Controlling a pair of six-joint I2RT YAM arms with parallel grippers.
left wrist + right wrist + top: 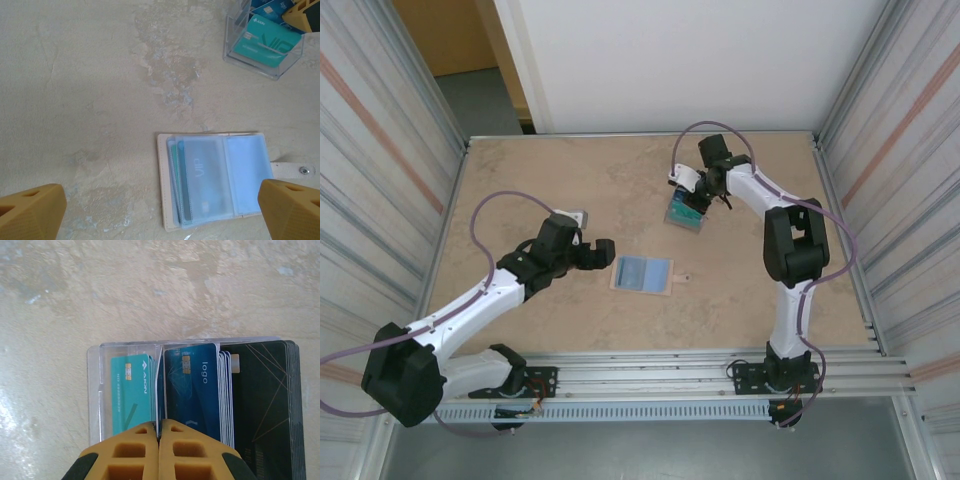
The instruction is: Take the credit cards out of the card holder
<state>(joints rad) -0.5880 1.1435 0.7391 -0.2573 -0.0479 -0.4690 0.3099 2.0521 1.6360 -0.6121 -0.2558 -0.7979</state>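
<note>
Hanging wide open above the mottled beige desk [520, 190], the left claw [161, 212] shows its two yellow fingertips [30, 210] at the bottom corners of its wrist view. Between them, nearer the one at the view's right edge, lies the single beige bifold card holder [245, 172]. It is spread flat with its light blue clear sleeves facing up, and its small snap tab [300, 170] is just beside that fingertip. Through one sleeve a credit card [200, 172] marked VIP shows, with teal edges of more cards beside it; how many cannot be told. Seen from above, the holder sits just right of this claw.

The right claw [159, 440], well apart toward the far right, is closed, its pads pressed together over the one clear plastic box [94, 390]. A thin pale edge runs into the seam between the pads; whether it is a card or a divider I cannot tell. The box holds three groups: teal cards [130, 390], dark blue cards [192, 390] and black cards [260, 405].
</note>
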